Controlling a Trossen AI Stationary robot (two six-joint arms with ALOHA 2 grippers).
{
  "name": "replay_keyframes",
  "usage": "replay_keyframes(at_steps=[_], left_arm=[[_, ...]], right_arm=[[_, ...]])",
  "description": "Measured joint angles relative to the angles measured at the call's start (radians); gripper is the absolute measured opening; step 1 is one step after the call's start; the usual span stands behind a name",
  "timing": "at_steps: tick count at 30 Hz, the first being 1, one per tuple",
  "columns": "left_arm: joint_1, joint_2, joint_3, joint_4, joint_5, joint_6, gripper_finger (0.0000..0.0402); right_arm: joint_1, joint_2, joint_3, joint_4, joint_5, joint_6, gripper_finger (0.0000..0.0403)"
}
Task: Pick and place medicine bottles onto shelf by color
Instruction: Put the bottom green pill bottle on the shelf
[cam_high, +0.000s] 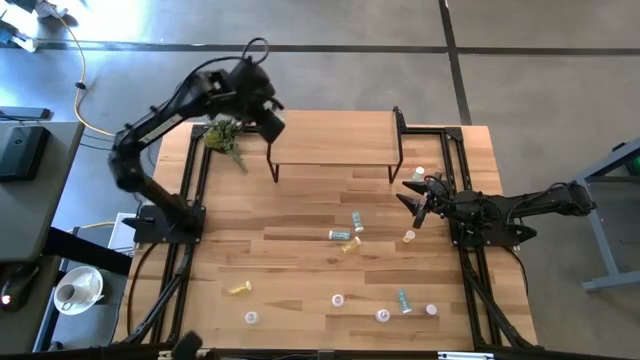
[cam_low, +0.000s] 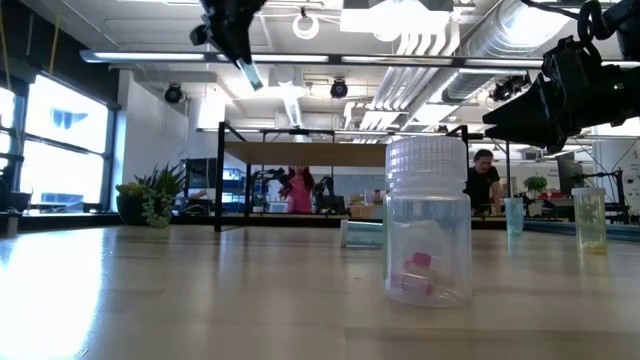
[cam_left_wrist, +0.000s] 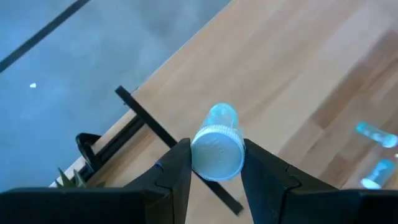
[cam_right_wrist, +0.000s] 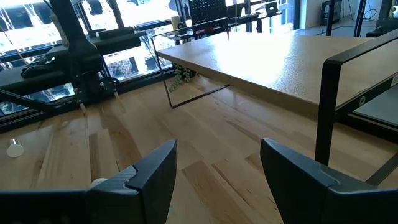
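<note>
Nearest thing: clear bottle (cam_low: 428, 222) with a white ribbed cap stands upright on the tabletop (cam_low: 200, 300) right before the low camera; some small pink pieces lie inside it.

Held bottle: light blue bottle (cam_left_wrist: 217, 142) with a white cap is pinched between the two fingers of the left gripper (cam_left_wrist: 216, 163). The fingers press on the sides of its cap, and its long axis runs forward along the line of the fingers.

Left gripper place: high above the far left corner of the shelf (cam_high: 330, 140), beside a small green plant (cam_high: 225, 135).

Key relation: the shelf board lies below the held bottle and to its right. I judge that the bottle must go down and a little right to land on the board, and it must turn upright if it is to stand on its base.

Right gripper: right gripper (cam_right_wrist: 217, 171) hovers low at the right side of the table, fingers spread wide and holding nothing, pointing to the shelf.

Shelf: low light-wood board on thin black legs at the far middle of the table; I see no bottle on it.

Other bottles: a teal one (cam_high: 357, 221) and a yellow one (cam_high: 350, 244) lie on their sides near the middle. More are scattered along the near edge, among them a yellow one (cam_high: 238, 288) at the left.

Nearer arm: for the loose bottles in the middle, the right arm is nearer.
</note>
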Motion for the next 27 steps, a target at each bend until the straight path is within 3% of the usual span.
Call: replay_keyframes(at_steps=[10, 27], left_arm=[[0.048, 0.236, 0.246, -0.178, -0.010, 0.044, 0.0110], [0.062, 0.360, 0.270, -0.183, -0.074, 0.143, 0.0110]], right_arm=[[0.000, 0.000, 0.000, 0.000, 0.000, 0.000, 0.0222], [0.000, 0.000, 0.000, 0.000, 0.000, 0.000, 0.0222]])
